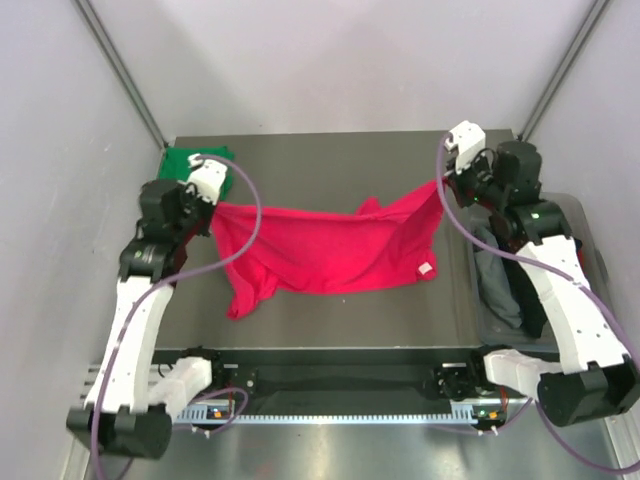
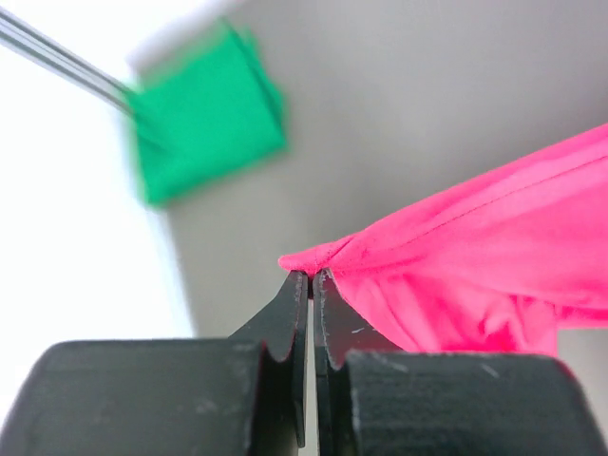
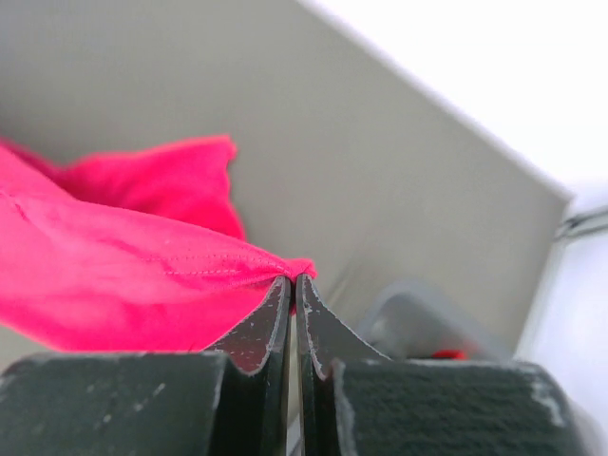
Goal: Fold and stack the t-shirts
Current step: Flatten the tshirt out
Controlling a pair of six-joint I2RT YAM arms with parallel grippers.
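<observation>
The crimson-pink t-shirt (image 1: 330,250) hangs stretched between both grippers over the dark table (image 1: 330,160), and its lower part sags onto the surface. A small white label (image 1: 425,269) shows near its right hem. My left gripper (image 1: 215,205) is shut on the shirt's left corner; the left wrist view shows the cloth (image 2: 475,275) pinched at the closed tips (image 2: 311,275). My right gripper (image 1: 443,182) is shut on the right corner, where the cloth (image 3: 114,275) bunches at the tips (image 3: 293,280). The green t-shirt (image 1: 195,160) lies folded at the back left corner, and it is blurred in the left wrist view (image 2: 204,114).
A grey bin (image 1: 585,235) stands off the table's right edge with dark cloth (image 1: 497,285) inside; its rim (image 3: 418,323) also shows in the right wrist view. Pale walls close in on the left, back and right.
</observation>
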